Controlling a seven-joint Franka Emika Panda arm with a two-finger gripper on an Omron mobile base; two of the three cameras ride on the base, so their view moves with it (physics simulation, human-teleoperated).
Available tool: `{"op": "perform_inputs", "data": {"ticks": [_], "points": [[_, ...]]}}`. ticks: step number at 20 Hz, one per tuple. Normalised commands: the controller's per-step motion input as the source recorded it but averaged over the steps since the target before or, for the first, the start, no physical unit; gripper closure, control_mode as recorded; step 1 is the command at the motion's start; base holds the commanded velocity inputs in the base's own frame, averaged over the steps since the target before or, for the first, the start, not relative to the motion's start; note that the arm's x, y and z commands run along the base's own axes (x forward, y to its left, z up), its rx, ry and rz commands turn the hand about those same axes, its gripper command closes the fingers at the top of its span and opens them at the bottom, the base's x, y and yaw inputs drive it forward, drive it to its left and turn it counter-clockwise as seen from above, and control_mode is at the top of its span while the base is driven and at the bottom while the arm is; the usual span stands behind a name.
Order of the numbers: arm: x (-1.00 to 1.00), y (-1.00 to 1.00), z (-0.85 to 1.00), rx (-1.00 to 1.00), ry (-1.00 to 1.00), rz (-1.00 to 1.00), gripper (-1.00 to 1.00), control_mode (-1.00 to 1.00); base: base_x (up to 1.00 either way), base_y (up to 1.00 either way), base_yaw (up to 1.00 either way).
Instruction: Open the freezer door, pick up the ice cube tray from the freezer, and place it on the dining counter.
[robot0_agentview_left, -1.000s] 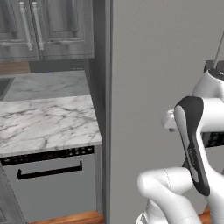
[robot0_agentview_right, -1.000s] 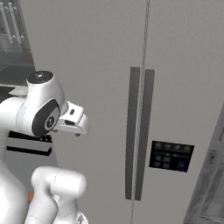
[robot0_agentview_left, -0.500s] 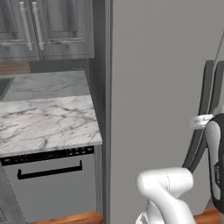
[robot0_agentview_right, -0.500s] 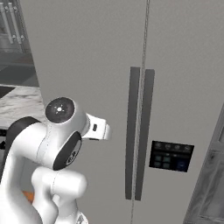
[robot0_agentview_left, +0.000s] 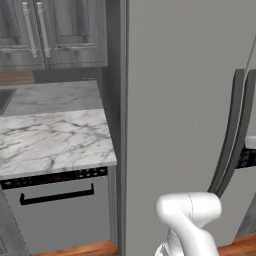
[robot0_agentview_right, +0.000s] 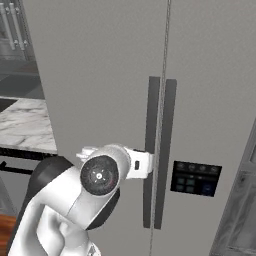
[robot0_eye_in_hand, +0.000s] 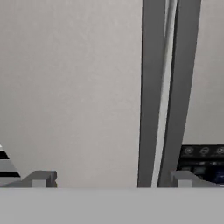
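The freezer door is the plain grey left panel, and it stands shut. Its long dark bar handle runs down the door's right edge. My gripper is open and faces the door, with the handle between and beyond its fingertips. Nothing is held. From the right base view my hand hovers just left of the handle at mid height. The freezer door also fills the left base view's middle. The ice cube tray is hidden behind the shut door. The dining counter is out of view.
The matching right door carries its own handle and a dark button panel. Left of the fridge sits a small marble top over a grey appliance front with a black handle. Grey wall cabinets hang above.
My arm has swung right and forward, bringing the hand from beside the fridge's left part up to the freezer handle. The gripper has stayed open.
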Motion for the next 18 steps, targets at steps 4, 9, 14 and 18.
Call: {"op": "perform_inputs", "data": {"ticks": [4, 9, 14, 18], "points": [[0.00, -0.41, 0.00, 0.02, -0.33, 0.00, -1.00, -1.00, 0.00, 0.00, 0.00], [0.00, -0.38, 0.00, 0.02, -0.32, 0.00, -1.00, -1.00, 0.00, 0.00, 0.00], [0.15, -0.25, 0.00, 0.02, -0.31, 0.00, -1.00, -1.00, 0.00, 0.00, 0.00], [0.38, -0.02, 0.00, 0.00, -0.22, 0.00, -1.00, -1.00, 0.00, 0.00, 0.00]]}}
